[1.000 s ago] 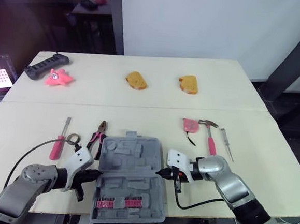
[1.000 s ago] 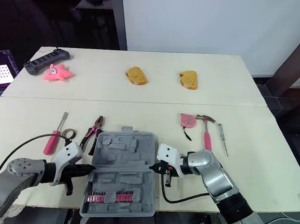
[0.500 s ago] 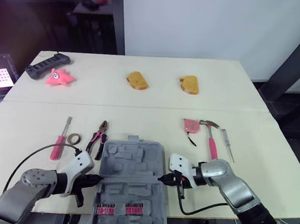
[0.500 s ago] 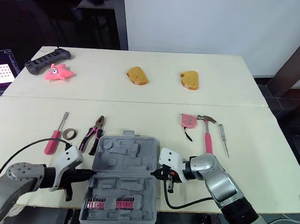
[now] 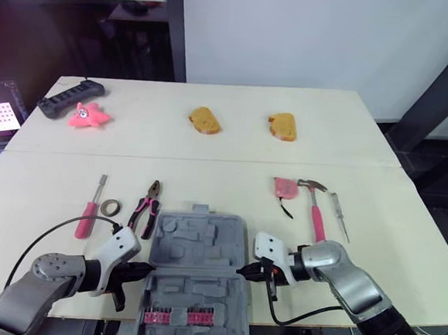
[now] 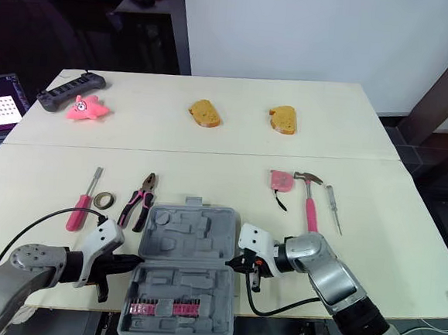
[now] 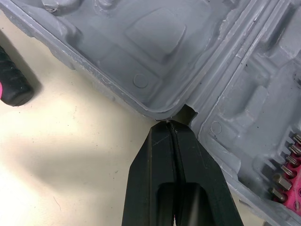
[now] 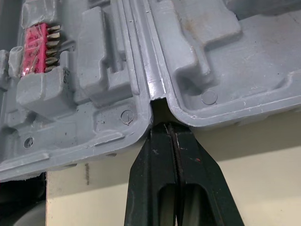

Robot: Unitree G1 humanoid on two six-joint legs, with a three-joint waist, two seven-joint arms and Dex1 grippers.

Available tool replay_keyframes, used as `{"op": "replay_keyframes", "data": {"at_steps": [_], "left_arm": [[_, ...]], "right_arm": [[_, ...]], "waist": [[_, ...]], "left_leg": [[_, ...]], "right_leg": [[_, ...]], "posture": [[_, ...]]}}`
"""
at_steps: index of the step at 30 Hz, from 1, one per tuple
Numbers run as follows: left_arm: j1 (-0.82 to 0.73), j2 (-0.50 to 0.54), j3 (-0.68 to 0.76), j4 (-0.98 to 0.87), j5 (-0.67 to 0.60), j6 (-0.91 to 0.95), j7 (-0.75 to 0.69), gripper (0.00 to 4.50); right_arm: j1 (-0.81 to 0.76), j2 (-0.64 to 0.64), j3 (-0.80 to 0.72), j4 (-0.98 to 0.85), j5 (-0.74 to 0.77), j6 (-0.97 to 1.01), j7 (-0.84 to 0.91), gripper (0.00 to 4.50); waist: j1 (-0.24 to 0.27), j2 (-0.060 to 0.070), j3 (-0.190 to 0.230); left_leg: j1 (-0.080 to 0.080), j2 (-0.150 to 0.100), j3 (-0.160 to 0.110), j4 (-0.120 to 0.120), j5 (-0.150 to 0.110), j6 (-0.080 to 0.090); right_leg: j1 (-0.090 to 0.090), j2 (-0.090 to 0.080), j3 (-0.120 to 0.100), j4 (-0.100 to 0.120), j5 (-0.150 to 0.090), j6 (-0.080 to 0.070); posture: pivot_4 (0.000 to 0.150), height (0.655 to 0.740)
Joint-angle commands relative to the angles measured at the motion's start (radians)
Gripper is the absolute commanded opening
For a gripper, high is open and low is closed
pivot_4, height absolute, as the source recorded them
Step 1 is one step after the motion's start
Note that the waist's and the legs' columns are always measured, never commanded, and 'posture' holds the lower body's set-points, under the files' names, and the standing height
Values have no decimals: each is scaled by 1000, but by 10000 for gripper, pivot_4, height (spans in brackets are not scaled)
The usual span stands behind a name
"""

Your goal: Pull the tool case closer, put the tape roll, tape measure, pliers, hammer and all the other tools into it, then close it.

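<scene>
Your counter point(image 5: 134, 129) is pale wood, two boards meeting at a seam point(image 5: 209, 160) that runs from its left edge to its right. Behind the far edge you have a white wall point(image 5: 312, 35), a dark upright post point(image 5: 175, 32) at the wall's left, and a dark beam point(image 5: 439, 95) slanting past the far right corner.

case point(image 5: 202, 251) between pliers point(image 5: 146, 206) and hammer point(image 5: 314, 209), seemingly apart

No lettering, label, brand or number can be read on the tool case point(image 5: 194, 247) or the desk point(image 5: 208, 174).
</scene>
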Motion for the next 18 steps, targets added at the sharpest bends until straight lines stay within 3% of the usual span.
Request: {"op": "replay_keyframes", "data": {"at_steps": [1,8,9,10,13,18], "left_arm": [[11,11,26,0,-4,-13,8,0],[72,27,239,52,-55,-104,-7,0],[88,31,284,57,-75,-119,-27,2553],[102,38,331,67,-91,-141,-49,5548],[129,55,433,109,-126,-191,-103,18274],[157,88,578,300,-122,-378,-210,44388]], "right_arm": [[-6,-36,-27,21,9,-21,10,289],[-5,-130,-196,65,99,-69,23,289],[0,-139,-236,55,136,-58,34,4],[10,-149,-280,38,181,-42,49,0],[42,-183,-367,2,256,-23,76,8584],[113,-252,-564,99,309,-101,89,34002]], "waist": [[0,0,0],[2,-1,1],[2,-2,1],[1,-2,1],[1,-2,1],[2,-2,1]], "left_leg": [[0,0,0,0,0,0],[0,0,0,0,0,0],[0,0,1,0,0,0],[0,0,1,0,0,0],[0,0,1,-1,0,0],[0,0,2,-1,0,0]], "right_leg": [[0,0,0,0,0,0],[0,0,0,0,-1,-2],[0,0,0,0,-1,-2],[0,0,0,0,-1,-2],[-1,0,0,0,-1,-1],[0,-1,1,-1,-2,-3]], "posture": [[1500,7398],[1500,7398],[1500,7398],[1500,7398],[1500,7398],[1500,7398]]}}
